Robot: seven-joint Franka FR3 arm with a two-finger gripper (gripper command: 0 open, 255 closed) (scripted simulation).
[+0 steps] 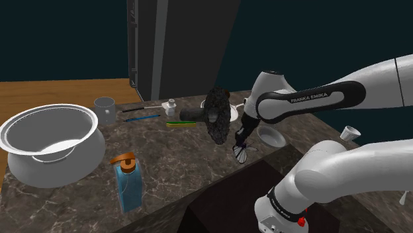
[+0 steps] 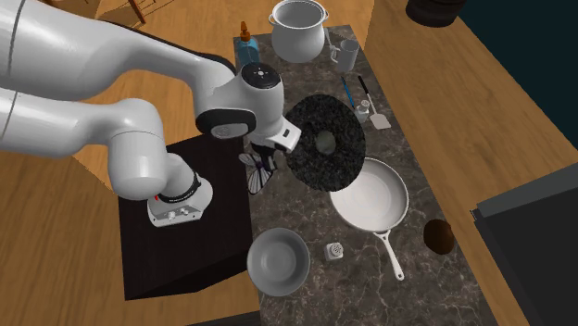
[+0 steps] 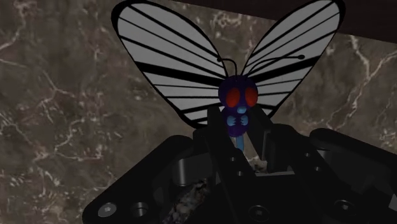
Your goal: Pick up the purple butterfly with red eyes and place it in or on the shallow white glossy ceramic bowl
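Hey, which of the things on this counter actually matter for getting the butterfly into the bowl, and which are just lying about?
For the job: butterfly, bowl, hand.
Lying about: pot, soap bottle, black disc, pan, mug.

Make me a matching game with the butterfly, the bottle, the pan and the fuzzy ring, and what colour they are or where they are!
Things:
1. butterfly
2. bottle
3. pan
4. fuzzy ring

Matches:
A. blue with an orange top
B. black, with a hole in the middle
C. white, with a long handle
D. clasped in the tool

Pairs: 1-D, 2-A, 3-C, 4-B
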